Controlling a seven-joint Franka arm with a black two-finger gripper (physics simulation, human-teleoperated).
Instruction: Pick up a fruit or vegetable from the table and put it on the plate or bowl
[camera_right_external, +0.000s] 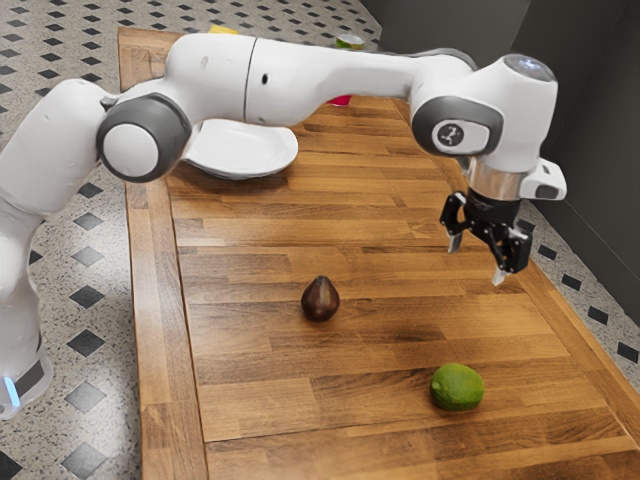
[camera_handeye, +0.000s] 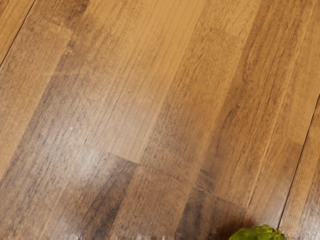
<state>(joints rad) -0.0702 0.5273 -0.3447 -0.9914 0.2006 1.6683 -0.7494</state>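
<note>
The black end effector (camera_right_external: 478, 258) hung above the wooden worktop (camera_right_external: 300, 420), close to its edge at the exterior view's right. Its two fingers were spread apart with nothing between them, and they pointed down at bare boards, a stance that fitted a hand readied for a grasp rather than one carrying a load. The lime (camera_right_external: 457, 387) lay on the planks nearer the camera, apart from the fingers and lower than them. In the wrist view a sliver of its pebbled green skin (camera_handeye: 260, 233) showed just off the spot under the hand, which suggested the arm was lining up on this fruit, the closer of the two. A dark pear-shaped fruit (camera_right_external: 320, 298) stood toward the middle of the worktop, well apart from the lime and from the fingers. The white plate (camera_right_external: 250, 160) sat at the far end, partly behind the arm's pale upper link. What showed of it was empty, so neither fruit had been delivered, and any pick would have to be carried most of the worktop's length. Small yellow, green and pink objects (camera_right_external: 350, 40) lay beyond the arm, too hidden to name with confidence.
</note>
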